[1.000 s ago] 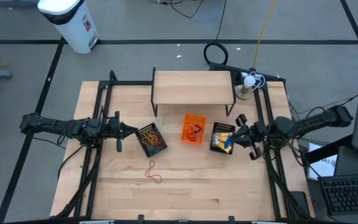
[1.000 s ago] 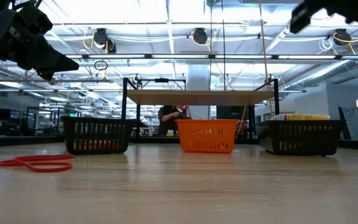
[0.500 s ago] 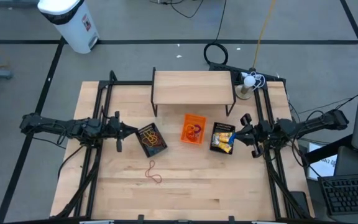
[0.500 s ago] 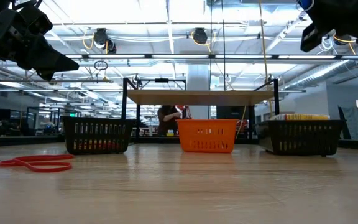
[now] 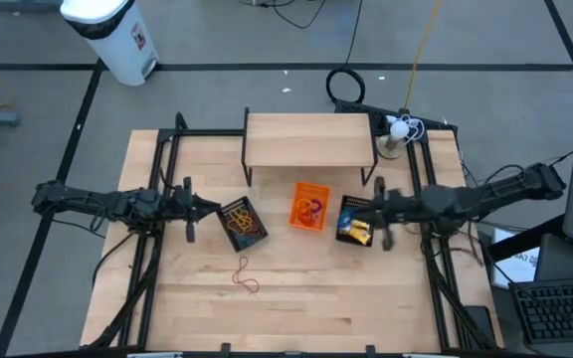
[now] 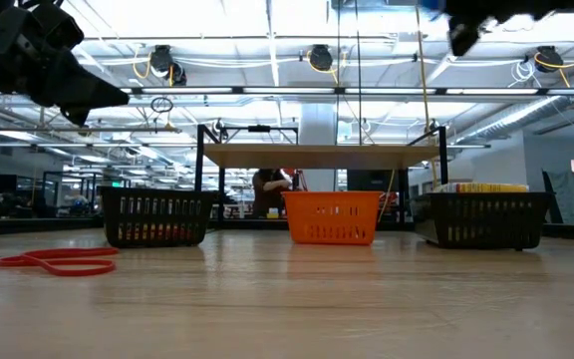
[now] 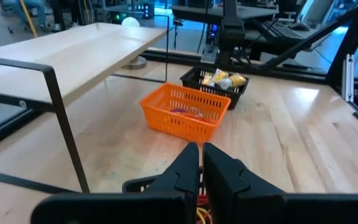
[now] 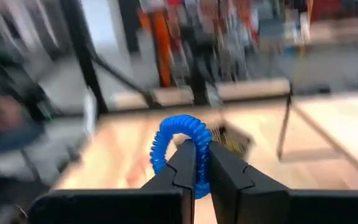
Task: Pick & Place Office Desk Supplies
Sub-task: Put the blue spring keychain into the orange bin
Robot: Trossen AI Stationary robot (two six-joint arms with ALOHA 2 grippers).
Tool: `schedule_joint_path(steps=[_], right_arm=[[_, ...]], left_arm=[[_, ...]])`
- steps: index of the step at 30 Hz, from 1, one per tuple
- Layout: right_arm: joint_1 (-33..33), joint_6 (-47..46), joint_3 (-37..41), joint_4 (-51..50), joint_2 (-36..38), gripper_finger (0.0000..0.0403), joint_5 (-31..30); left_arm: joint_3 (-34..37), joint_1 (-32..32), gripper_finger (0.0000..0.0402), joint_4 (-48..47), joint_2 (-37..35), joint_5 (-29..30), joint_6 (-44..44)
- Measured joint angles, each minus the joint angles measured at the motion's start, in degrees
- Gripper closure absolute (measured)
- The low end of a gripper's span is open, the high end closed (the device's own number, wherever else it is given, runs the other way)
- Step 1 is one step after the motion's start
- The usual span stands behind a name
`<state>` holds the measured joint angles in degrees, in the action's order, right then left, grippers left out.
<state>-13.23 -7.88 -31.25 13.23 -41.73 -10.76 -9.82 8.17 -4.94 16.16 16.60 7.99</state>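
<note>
Overhead, the right gripper (image 5: 365,211) hangs above the right black mesh bin (image 5: 355,221), which holds crinkled yellow-and-white packets (image 7: 224,79); its fingers are pinched on a ribbed blue ring (image 8: 180,152) shaped like a coiled loop. Beside it sits the orange plastic bin (image 5: 309,206) with lattice walls. Thin red rubber bands (image 5: 246,274) lie looped on the pale wooden table (image 5: 296,308), in front of the left mesh bin (image 5: 242,223). Nearby, the left gripper (image 5: 217,210) hovers at that bin's edge, fingers pressed together and empty.
</note>
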Motion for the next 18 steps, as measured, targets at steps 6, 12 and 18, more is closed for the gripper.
schedule_joint_path(steps=[6,12,18], right_arm=[[0.84,-1.96,-20.41,-24.24,-19.92,0.0390,-8.33],[5.51,-4.42,-32.67,-35.85,-35.36,0.0390,-8.75],[11.66,-4.38,-34.77,-38.26,-43.93,0.0390,-4.04]], left_arm=[[0.02,0.01,0.0380,0.84,0.01,-0.01,0.02],[0.02,0.01,0.0380,0.73,0.02,-0.02,0.36],[0.02,0.01,0.0380,0.53,0.01,-0.07,1.13]])
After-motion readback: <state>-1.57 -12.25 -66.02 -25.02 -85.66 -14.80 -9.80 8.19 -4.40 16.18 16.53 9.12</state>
